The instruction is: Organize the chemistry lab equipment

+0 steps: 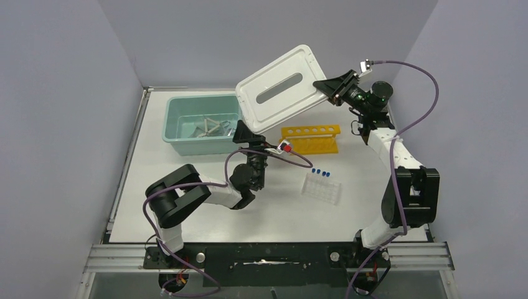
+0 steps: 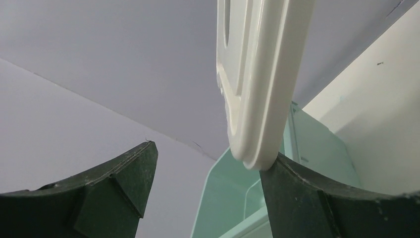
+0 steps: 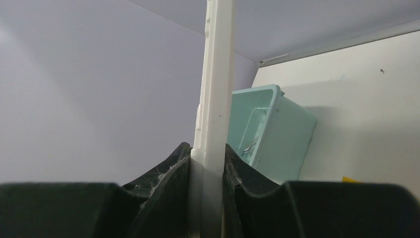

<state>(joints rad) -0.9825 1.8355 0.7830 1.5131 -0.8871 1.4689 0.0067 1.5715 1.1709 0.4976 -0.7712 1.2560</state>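
A white lid point(image 1: 280, 87) hangs tilted in the air above the table's back. My right gripper point(image 1: 334, 87) is shut on its right edge; in the right wrist view both fingers point(image 3: 171, 171) press the lid's rim point(image 3: 217, 84). My left gripper point(image 1: 245, 133) stands open under the lid's lower left corner. In the left wrist view that corner point(image 2: 255, 99) rests against the right finger point(image 2: 297, 193), while the left finger stays apart from it. Metal tools point(image 1: 208, 128) lie in the teal tub point(image 1: 180, 140). Blue-capped tubes point(image 1: 320, 172) stand in a clear rack point(image 1: 324, 190).
A yellow tube rack point(image 1: 311, 138) stands right of the tub, below the lid. The teal tub point(image 2: 233, 198) shows between my left fingers, and again behind the lid in the right wrist view point(image 3: 272, 131). Purple walls close in three sides.
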